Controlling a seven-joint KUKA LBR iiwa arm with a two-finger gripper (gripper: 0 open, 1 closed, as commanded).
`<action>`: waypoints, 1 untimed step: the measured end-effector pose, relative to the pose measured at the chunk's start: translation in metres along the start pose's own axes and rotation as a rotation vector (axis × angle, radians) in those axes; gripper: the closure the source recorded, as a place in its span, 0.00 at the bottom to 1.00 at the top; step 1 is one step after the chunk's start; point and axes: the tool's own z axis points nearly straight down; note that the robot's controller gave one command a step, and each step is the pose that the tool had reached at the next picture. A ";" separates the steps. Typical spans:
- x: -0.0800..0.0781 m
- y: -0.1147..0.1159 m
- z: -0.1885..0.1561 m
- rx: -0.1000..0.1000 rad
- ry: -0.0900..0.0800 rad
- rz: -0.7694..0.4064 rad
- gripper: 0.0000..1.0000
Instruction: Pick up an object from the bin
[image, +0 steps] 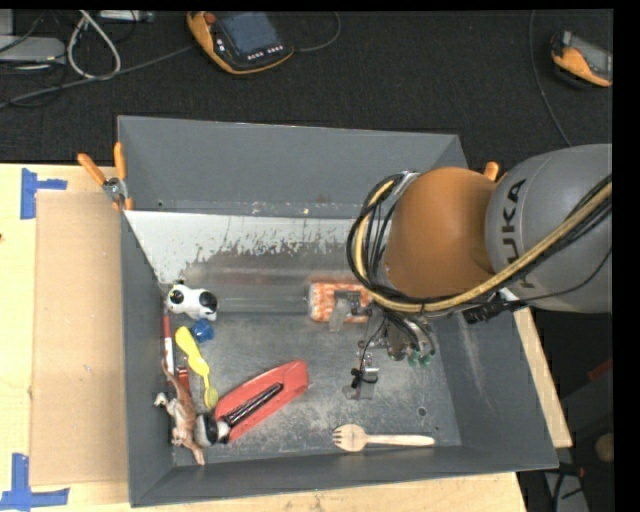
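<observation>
Hanging below the arm's (560, 225) orange wrist cover (440, 235), with black and yellow cables looped round it, the gripper (380, 365) sits low over the right half of the grey metal bin (290, 175), above a bare, dusty patch of the floor. Whether it is open or closed cannot be told from this angle, since the wrist and cables hide much of it, and its dark lower parts show nothing clearly gripped. The thing nearest to it is an orange-and-clear packet (335, 300), lying at the foot of the bin's far wall, just to the left of the gripper and partly under the cables; whether the two touch cannot be made out. Toward the near wall, apart from the gripper, a pale wooden fork (385, 438) lies flat with its prongs pointing left. A flat red case (262, 392) with a black strip on it lies slantwise near the middle of the floor, its lower end toward the near left corner. Along the left wall lie a black-and-white toy animal (190, 298), a small blue piece (202, 330), a yellow plastic piece (195, 358) and a brown figure (183, 422), crowded together toward the near left corner.
</observation>
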 end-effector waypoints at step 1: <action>-0.001 0.000 -0.004 0.000 -0.007 0.001 0.00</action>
